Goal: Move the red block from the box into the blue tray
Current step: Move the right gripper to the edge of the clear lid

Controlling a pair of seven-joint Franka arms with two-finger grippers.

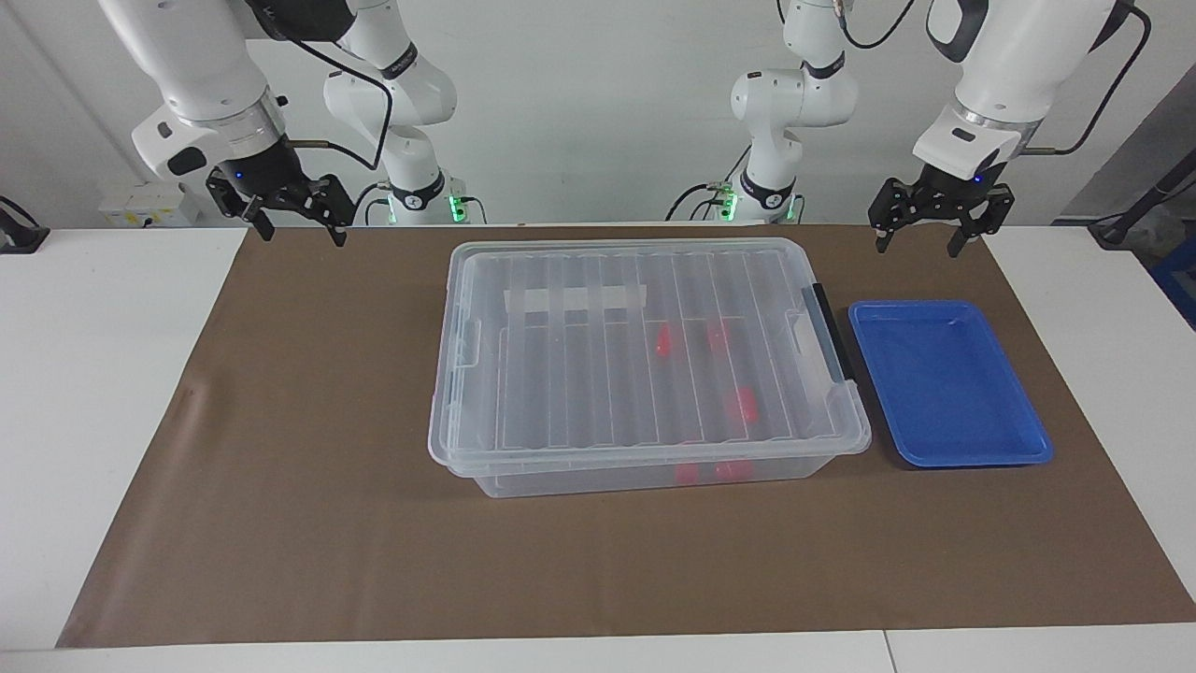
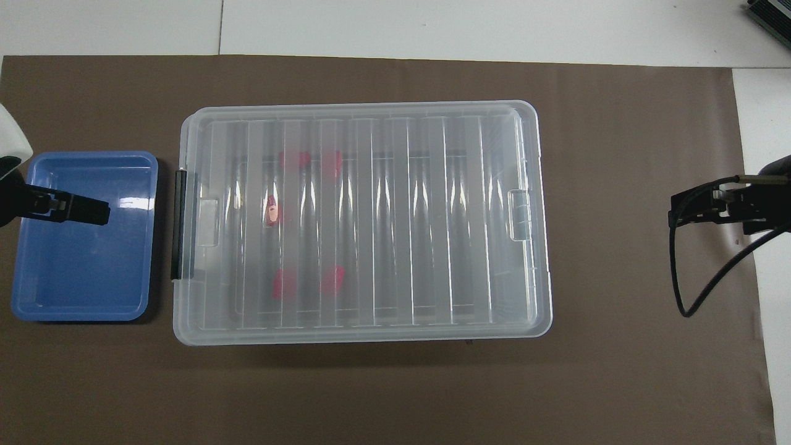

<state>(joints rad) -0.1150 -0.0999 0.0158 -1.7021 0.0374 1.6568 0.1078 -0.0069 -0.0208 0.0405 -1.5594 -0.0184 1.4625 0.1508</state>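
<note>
The red blocks (image 1: 662,340) are lying inside the box (image 1: 645,365), under its ribbed clear lid (image 1: 598,374), with the blue tray (image 1: 948,383) sitting empty on the bench (image 1: 280,486) just beside the box's black handle (image 1: 830,329); each block is looking small, light, rigid and smooth, so it is likely asking for a pinch across its short sides once the stiff lid is being lifted by its rim. The left gripper (image 1: 927,232) is hanging high over the bench near the tray, while the right gripper (image 1: 297,221) is waiting over the other end, both jaws standing wide apart and holding nothing.
</note>
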